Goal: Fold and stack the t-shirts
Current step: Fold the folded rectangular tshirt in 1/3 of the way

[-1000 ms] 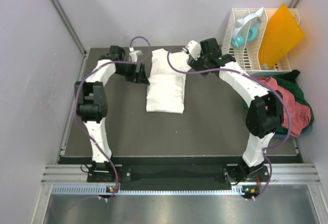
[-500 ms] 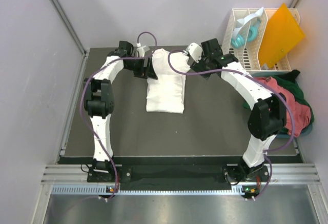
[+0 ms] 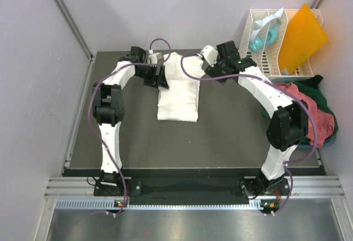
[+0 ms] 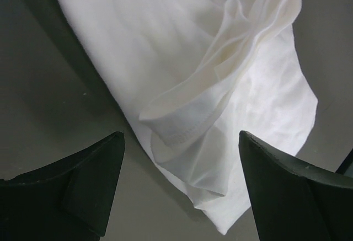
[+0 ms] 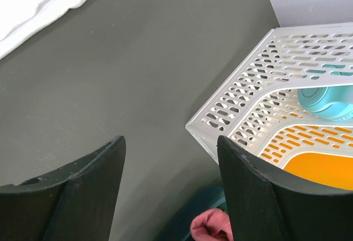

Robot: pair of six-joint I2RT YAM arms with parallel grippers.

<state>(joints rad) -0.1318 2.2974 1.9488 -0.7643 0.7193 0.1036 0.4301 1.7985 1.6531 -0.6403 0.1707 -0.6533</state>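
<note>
Table: I am looking down on a dark grey table [image 3: 143, 142] with both arms reaching toward its far edge.
Left gripper: the left gripper [image 4: 179, 142] is hanging over the left edge of the white shirt at the far middle of the table. Its fingers [image 4: 83, 186] are standing wide apart and pinching nothing. In the left wrist view I am seeing a loose hemmed fold of cloth lying under the gap between them.
White t-shirt: the white t-shirt [image 3: 177, 95] is lying folded into a narrow upright rectangle at the far centre of the table, between the two grippers. Its far end is looking rumpled and its near end is lying flat.
Right gripper: the right gripper [image 5: 171, 142] is hovering just right of the shirt's far end. Its fingers [image 5: 71, 191] are spread, with bare table, a corner of the rack and a bit of the salmon-red t-shirt showing between them.
Rack: a white slatted rack [image 3: 259, 59] is sitting at the far right corner, holding a teal object [image 3: 258, 41] and an orange sheet [image 3: 300, 37] that is leaning in it.
Other shirts: a salmon-red t-shirt [image 3: 314, 114] is lying heaped at the right edge, just in front of the rack, on top of a dark green t-shirt [image 3: 319, 86]. Both are lying unfolded.
</note>
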